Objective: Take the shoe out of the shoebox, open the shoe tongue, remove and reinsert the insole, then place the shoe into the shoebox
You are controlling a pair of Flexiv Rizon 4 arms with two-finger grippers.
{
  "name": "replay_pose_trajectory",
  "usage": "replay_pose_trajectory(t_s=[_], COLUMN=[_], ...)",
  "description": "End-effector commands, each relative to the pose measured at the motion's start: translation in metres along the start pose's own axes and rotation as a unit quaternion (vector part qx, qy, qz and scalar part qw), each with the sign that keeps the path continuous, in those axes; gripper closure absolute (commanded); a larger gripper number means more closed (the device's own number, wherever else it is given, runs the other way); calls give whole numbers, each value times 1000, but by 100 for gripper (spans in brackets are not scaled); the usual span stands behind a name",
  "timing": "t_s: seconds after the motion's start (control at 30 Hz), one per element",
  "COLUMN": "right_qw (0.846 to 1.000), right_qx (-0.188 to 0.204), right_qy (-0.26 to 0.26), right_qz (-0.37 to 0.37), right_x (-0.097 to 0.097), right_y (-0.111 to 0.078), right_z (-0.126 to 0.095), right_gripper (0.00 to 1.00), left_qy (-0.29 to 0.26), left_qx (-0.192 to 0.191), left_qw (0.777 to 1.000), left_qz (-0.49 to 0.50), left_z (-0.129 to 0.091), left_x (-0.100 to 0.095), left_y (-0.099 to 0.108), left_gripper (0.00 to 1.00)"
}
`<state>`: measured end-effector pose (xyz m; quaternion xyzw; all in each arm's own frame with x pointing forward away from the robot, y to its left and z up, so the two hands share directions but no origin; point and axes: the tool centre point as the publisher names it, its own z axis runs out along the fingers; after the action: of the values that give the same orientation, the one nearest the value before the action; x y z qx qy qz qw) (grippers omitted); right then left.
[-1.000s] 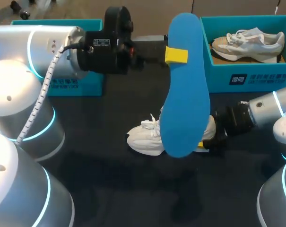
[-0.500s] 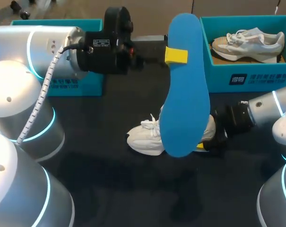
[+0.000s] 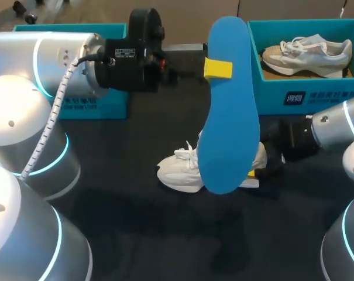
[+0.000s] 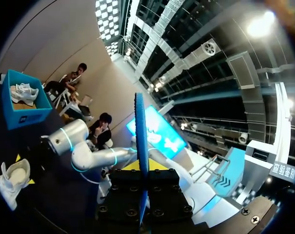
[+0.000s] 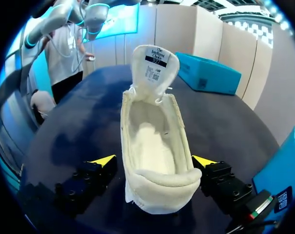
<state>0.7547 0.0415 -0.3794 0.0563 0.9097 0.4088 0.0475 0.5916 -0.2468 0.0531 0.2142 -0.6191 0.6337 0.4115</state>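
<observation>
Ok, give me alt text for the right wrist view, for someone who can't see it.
A white shoe lies on the dark table with its heel end between the right gripper's open yellow-tipped fingers, toe pointing away. Its tongue stands pulled up, leaving the pale inside open to view. A teal box sits beyond it.

A dark table (image 3: 130, 234) is seen filling the head view from edge to edge, and soft shadows are thrown across its middle. In the right wrist view the same tabletop (image 5: 79, 122) is picked out by light, a faint pale sheen being caught towards its far side.
</observation>
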Motion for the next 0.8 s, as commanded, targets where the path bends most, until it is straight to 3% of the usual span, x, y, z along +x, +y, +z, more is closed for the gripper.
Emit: replay_pose_trajectory(t_s=[0.03,0.17,0.47,0.6,0.8], right_qw=[998,992,987,978,970], right_qx=[68,123,161,203,236], right_qy=[0,6,-3,-8,-15], right_qz=[12,17,31,45,57], right_x=[7,7,8,7,5], right_y=[12,21,34,40,45], right_z=[-16,-21,-28,-29,-27], right_gripper=[0,0,0,0,0], left_qy=[-1,-1,-1,-1,-1], left_qx=[1,1,1,1,1], left_qw=[1000,1000,1000,1000,1000], left_qz=[0,0,0,0,0], left_z=[0,0,0,0,0], left_x=[0,0,0,0,0], left_y=[2,2,2,2,2], left_gripper=[100,100,100,100,100])
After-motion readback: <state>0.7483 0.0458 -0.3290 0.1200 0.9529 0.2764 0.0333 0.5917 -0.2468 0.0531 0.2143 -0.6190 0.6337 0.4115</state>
